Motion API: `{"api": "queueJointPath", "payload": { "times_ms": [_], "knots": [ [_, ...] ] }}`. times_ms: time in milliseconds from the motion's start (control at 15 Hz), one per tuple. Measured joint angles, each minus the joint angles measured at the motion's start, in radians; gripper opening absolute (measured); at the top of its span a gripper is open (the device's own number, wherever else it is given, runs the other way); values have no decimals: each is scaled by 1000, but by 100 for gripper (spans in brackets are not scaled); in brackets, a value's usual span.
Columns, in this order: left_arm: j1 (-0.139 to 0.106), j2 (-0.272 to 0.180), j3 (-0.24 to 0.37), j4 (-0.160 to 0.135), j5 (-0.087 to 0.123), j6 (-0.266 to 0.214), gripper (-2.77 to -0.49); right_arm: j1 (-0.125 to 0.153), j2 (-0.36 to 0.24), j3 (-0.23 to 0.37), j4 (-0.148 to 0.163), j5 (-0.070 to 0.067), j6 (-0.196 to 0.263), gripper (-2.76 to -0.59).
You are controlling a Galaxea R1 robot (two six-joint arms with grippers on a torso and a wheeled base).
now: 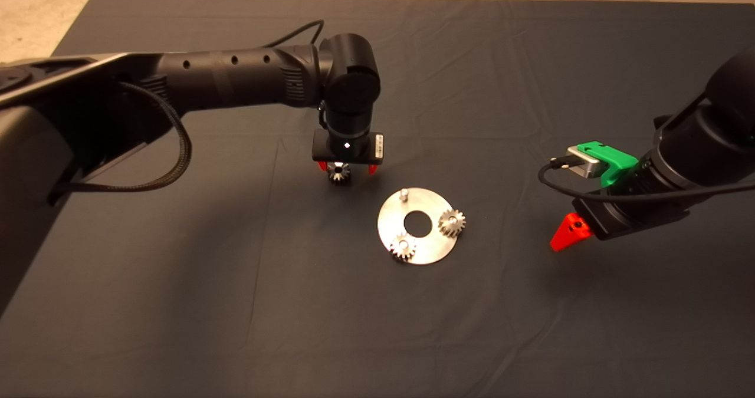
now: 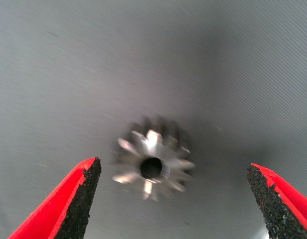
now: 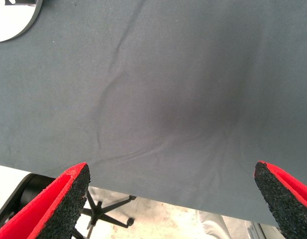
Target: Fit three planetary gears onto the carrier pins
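Left gripper (image 1: 347, 169) hovering with fingers spread wide around a loose gear (image 2: 152, 165) lying flat on the mat (image 1: 236, 303), untouched. Nearby, disc (image 1: 420, 250) carrying two seated gears (image 1: 452, 223), one pin (image 1: 404, 195) bare. Right gripper (image 3: 170, 199) idling open, well apart.

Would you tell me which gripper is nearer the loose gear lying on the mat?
Left. The left gripper hangs directly over the loose gear, fingers open on either side. The right gripper waits far off, beyond the disc.
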Motion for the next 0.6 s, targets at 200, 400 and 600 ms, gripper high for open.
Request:
{"api": "queueJointPath", "payload": {
  "times_ms": [200,400,600],
  "knots": [
    [-14,-1,-6,0,-2,12,-120,0,0,0,0,0,0,-89],
    [-17,-1,-6,-1,-2,14,-120,0,0,0,0,0,0,-89],
    [-17,-1,-11,-1,-2,15,-120,0,0,1,0,0,0,-89]
  ]
}}
